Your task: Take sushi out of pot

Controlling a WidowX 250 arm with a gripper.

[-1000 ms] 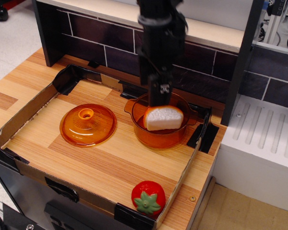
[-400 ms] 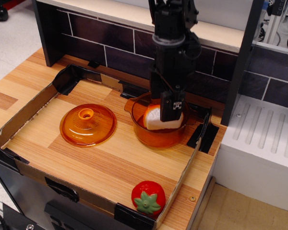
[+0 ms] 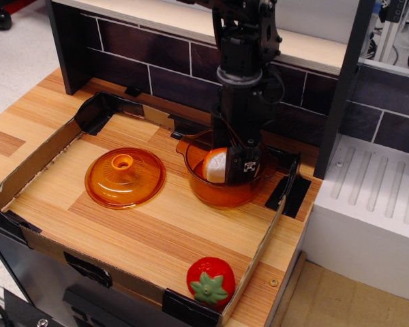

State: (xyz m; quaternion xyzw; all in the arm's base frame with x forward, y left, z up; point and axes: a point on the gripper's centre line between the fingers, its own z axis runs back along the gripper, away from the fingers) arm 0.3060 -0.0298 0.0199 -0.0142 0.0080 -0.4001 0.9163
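Note:
The sushi (image 3: 215,165), white rice with an orange top, lies inside the amber transparent pot (image 3: 218,195) at the back right of the tray. My gripper (image 3: 244,170) has come straight down into the pot. Its dark fingers (image 3: 249,163) cover the right part of the sushi and reach to its level. The near finger hides the far one, so I cannot see whether the jaws press on the sushi. Only the left part of the sushi shows.
The orange domed lid (image 3: 125,177) lies left of the pot. A red strawberry (image 3: 210,281) sits at the front right corner. A low cardboard wall (image 3: 34,165) rings the wooden tray. A dark tiled backsplash stands behind, and a white rack (image 3: 375,197) is at the right.
My gripper has moved right and come down from above the pot into it, and now covers the right part of the sushi. The sushi and pot have stayed in place.

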